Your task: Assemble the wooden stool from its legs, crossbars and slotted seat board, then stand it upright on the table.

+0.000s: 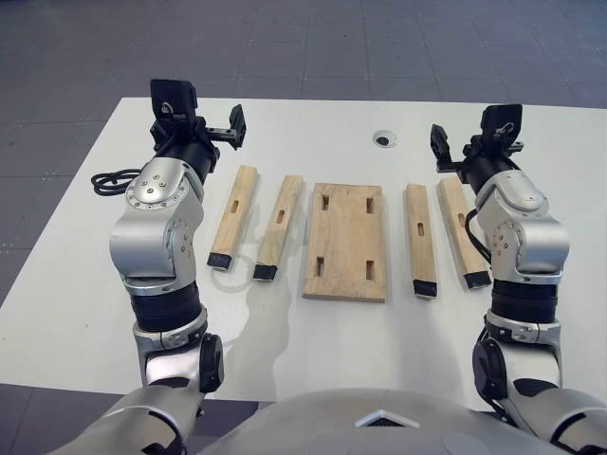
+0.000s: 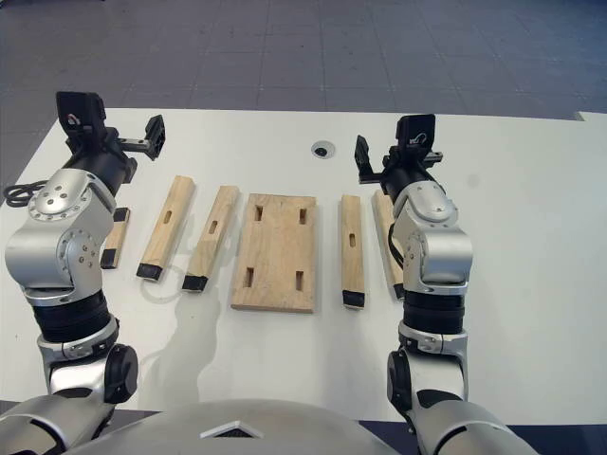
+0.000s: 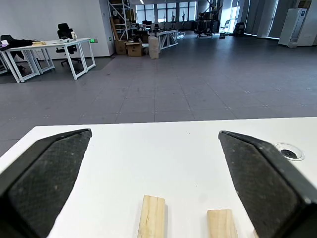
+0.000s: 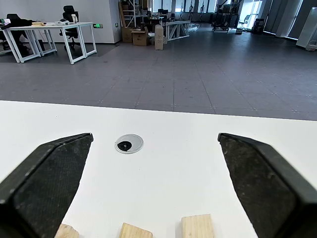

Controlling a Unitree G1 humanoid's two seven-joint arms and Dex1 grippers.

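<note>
On the table (image 1: 313, 123), seat board (image 1: 345, 242) between legs (image 1: 234, 216), left claw (image 1: 204, 112) and right claw (image 1: 471, 135) agape, right eye view adds a short piece (image 2: 116, 232)

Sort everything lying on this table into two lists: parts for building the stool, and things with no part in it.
For the stool:
seat board
four slotted legs with black tips
a fifth wooden piece left of them

Just lying about:
round port set into the table

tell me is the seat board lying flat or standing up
Lying flat: the seat board rests on the table, its four slots facing up and empty, legs lying beside it.
</note>
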